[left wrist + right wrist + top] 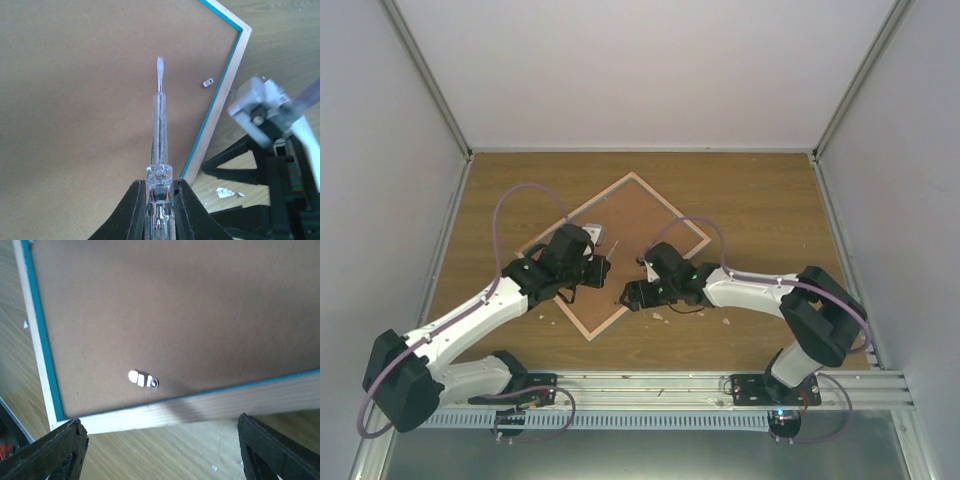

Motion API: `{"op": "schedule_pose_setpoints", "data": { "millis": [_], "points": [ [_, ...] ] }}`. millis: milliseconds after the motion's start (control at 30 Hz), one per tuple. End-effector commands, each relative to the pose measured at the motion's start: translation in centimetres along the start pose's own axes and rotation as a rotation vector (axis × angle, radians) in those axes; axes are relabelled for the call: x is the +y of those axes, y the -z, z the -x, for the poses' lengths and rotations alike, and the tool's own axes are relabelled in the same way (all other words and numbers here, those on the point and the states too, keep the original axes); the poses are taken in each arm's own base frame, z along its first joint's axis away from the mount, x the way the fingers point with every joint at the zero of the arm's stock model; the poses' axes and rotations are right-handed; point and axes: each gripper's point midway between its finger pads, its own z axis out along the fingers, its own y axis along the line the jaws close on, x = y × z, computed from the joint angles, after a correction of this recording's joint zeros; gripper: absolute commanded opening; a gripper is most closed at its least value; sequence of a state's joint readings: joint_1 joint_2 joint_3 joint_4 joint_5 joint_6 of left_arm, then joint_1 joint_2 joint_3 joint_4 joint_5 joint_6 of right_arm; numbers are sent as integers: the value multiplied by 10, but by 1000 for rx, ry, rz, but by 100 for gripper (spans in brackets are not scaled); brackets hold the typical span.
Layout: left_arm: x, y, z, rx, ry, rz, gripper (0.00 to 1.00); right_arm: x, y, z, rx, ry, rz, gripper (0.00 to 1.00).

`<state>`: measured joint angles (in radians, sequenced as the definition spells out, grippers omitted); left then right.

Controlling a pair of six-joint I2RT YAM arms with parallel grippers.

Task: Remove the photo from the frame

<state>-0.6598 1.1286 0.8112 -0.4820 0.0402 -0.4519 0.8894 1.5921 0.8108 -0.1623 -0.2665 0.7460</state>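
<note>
The frame [645,215] lies face down on the wooden table, set as a diamond, with its brown fibreboard back and pale wood edging up. The photo is hidden. My left gripper [601,268] is above the frame's left part, shut on a clear-handled screwdriver [160,125] whose flat tip [159,62] points over the back panel [75,100]. A small metal clip [208,82] sits near the frame's edge. My right gripper [160,440] is open and empty over the frame's near edge [200,407], close to another metal clip [143,379]; it shows in the top view [635,293].
Small white scraps [660,317] lie on the table by the frame's near edge, also in the left wrist view [222,192]. Pale enclosure walls [440,110] stand on three sides. A metal rail [650,390] runs along the near edge.
</note>
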Motion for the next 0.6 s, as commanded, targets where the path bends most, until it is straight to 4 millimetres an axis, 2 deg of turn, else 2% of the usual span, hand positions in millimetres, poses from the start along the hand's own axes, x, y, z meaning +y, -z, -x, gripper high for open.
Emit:
{"op": "schedule_pose_setpoints", "data": {
  "millis": [0, 200, 367, 467, 567],
  "points": [
    [3, 6, 18, -65, 0, -14, 0, -12, 14, 27, -37, 133, -51, 83],
    [11, 4, 22, -76, 10, -5, 0, -57, 61, 77, -168, 204, -105, 85],
    [7, -3, 22, -56, -19, -28, 0, -121, 94, 129, -276, 191, -228, 85],
    [4, -8, 21, -43, -33, -41, 0, -155, 99, 152, -310, 178, -271, 85],
    [3, -14, 21, -28, -46, -48, 0, -174, 94, 168, -304, 188, -277, 84]
  ]
}}
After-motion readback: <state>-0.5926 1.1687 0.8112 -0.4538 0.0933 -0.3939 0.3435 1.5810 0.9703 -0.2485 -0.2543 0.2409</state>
